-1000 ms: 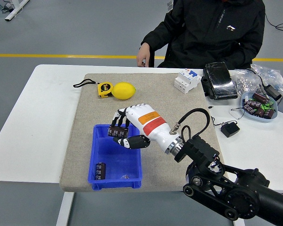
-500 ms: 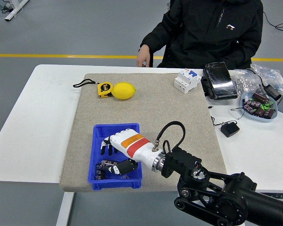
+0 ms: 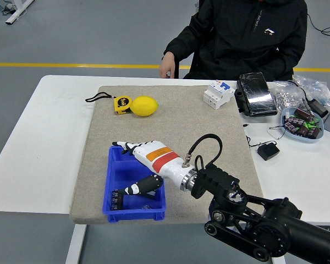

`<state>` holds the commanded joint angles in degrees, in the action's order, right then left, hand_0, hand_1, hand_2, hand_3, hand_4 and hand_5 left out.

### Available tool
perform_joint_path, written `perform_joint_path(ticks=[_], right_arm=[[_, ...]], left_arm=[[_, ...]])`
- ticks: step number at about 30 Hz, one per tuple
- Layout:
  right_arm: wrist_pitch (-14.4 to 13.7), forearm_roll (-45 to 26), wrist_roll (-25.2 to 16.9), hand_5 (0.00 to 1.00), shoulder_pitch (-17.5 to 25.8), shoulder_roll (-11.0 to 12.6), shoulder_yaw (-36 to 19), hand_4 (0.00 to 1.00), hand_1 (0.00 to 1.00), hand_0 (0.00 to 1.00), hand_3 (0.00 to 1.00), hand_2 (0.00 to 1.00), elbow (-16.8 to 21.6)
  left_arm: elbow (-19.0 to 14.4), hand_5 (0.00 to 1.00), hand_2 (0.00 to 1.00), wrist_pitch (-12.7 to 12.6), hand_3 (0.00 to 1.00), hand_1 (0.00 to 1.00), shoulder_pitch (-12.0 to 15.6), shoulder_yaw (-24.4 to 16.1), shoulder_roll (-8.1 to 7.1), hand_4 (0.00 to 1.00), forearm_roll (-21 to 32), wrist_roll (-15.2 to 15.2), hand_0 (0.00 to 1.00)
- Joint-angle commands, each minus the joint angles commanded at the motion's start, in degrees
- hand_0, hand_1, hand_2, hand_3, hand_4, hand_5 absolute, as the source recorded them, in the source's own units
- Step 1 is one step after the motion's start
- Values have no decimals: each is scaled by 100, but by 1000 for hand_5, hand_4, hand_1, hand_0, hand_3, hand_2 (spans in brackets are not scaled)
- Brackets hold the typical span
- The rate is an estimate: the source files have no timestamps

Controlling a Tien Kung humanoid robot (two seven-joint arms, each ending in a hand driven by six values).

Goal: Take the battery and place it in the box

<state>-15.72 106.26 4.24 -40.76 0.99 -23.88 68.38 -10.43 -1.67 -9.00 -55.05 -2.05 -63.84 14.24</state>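
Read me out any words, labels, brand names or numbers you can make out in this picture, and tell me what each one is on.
Nothing here reads clearly.
Black jacket of the person at the far side: small white chest print, too blurred to read.
Yellow tape measure: dark face label, illegible.
White circuit breaker: blue markings, too small.
Robot's white right hand: orange and red bands, no visible text.
Blue plastic box: no lettering visible.
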Motion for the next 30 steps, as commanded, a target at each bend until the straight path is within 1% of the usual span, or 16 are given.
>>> perform_joint_path(ticks=[4, 5, 6, 11, 12, 15, 18, 23, 30], right_arm=[[71, 63, -43, 438, 135, 110, -380, 998, 665, 551, 936, 740, -28], [61, 43, -79, 438, 172, 154, -490, 998, 665, 551, 936, 740, -36], [40, -3, -120, 442, 206, 202, -606, 998, 655, 527, 909, 731, -40], [-96, -122, -256, 442, 304, 414, -1049, 998, 655, 527, 909, 731, -54], [-119, -122, -269, 445, 341, 466, -1144, 998, 645, 512, 887, 722, -86], [-145, -112, -283, 445, 453, 567, -1378, 998, 645, 512, 887, 722, -197], [-167, -93, -297, 445, 652, 698, -1658, 998, 644, 507, 882, 719, -368], [-175, -103, -304, 445, 871, 960, -1880, 998, 641, 499, 879, 717, -495], [-204, -126, -326, 445, 1154, 1199, -2124, 998, 638, 495, 879, 716, -462]], left_arm=[[2, 607, 782, -4, 613, 767, 2, 23, 3, 678, 38, -6, 782], [4, 607, 782, -10, 613, 767, 3, 41, 5, 678, 67, -14, 782], [6, 605, 782, -16, 613, 767, 6, 49, 7, 679, 94, -21, 782], [12, 605, 782, -28, 613, 767, 11, 31, 17, 679, 92, -33, 782], [12, 609, 782, -30, 612, 767, 12, 29, 18, 680, 95, -34, 782], [12, 609, 782, -34, 612, 767, 18, 21, 21, 680, 96, -35, 782], [12, 604, 781, -42, 612, 767, 35, 20, 28, 677, 115, -37, 781], [12, 604, 778, -51, 611, 766, 49, 56, 38, 677, 149, -44, 779], [12, 603, 777, -41, 612, 765, 57, 18, 37, 674, 91, -40, 779]])
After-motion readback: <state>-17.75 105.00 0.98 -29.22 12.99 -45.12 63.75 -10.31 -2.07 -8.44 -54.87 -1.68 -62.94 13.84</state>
